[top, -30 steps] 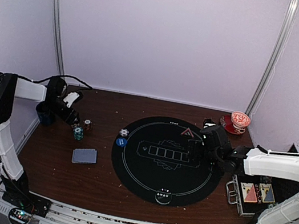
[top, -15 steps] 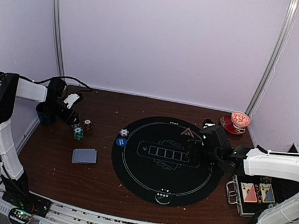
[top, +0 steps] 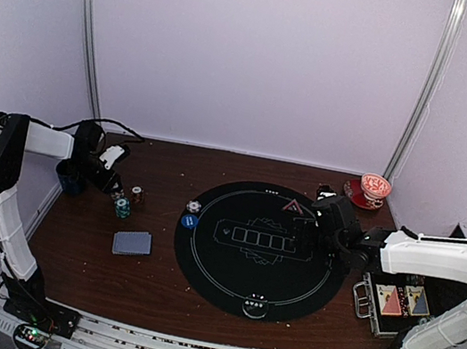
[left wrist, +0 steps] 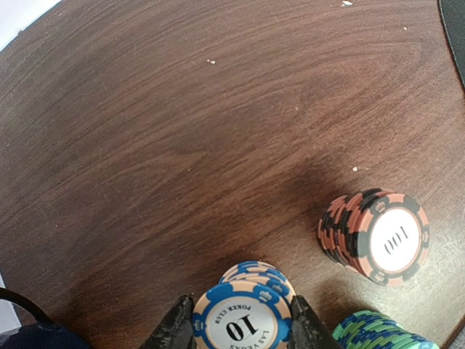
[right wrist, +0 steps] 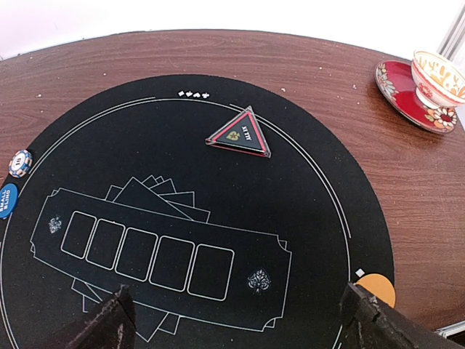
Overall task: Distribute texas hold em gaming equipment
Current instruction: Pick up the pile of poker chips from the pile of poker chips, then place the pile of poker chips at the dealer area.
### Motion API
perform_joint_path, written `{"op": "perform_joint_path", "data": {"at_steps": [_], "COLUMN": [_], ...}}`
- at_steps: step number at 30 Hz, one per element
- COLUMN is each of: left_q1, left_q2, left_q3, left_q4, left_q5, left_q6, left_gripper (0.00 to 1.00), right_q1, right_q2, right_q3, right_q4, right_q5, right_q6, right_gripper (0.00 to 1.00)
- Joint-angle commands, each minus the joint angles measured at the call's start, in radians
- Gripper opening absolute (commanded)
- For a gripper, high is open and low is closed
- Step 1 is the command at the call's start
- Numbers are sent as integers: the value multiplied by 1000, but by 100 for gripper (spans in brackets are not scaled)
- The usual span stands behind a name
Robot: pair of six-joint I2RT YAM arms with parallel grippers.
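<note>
Blue 10 chip (left wrist: 236, 320), we judge, pinched by left gripper (left wrist: 237, 336) for lifting off its stack (left wrist: 256, 272) (right gripper (right wrist: 236, 323) gapes).

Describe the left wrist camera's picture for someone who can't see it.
The left tool pinches a blue poker chip marked 10. Right of it on the wooden table stand a red stack marked 100 and teal chips.

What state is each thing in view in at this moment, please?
left pincer, shut on blue chip.
right pincer, open above mat.
blue chip, gripped.
red stack, standing, slightly skewed.
teal stack, standing.
triangle marker, flat on mat.
deck, face down.
case, open.
cup, upright on saucer.
</note>
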Motion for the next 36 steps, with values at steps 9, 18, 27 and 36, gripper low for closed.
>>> {"op": "perform_joint_path", "data": {"at_steps": [9,18,27,36], "left_q1": [5,-12,-277,-633], "left_q2": [-91,-174,-326,-351], "left_q3": [-11,-25,-110,-146], "left_q4": [17,-10,-27,-23], "left_q5": [57,131,108,129], "left_q6": [3,35,130,189], "left_gripper": [36,34,34,34], "right_q1": [7,7,7,6], "right_q2": [-4,-7,-2,-4], "right_q3": [21,21,18,17], "right_q4": [-12,-12,-8,-6], "right_q5": [35,45,57,69], "right_q6": [-4,-1,-2,-5], "right_gripper": [100,100,100,100]}}
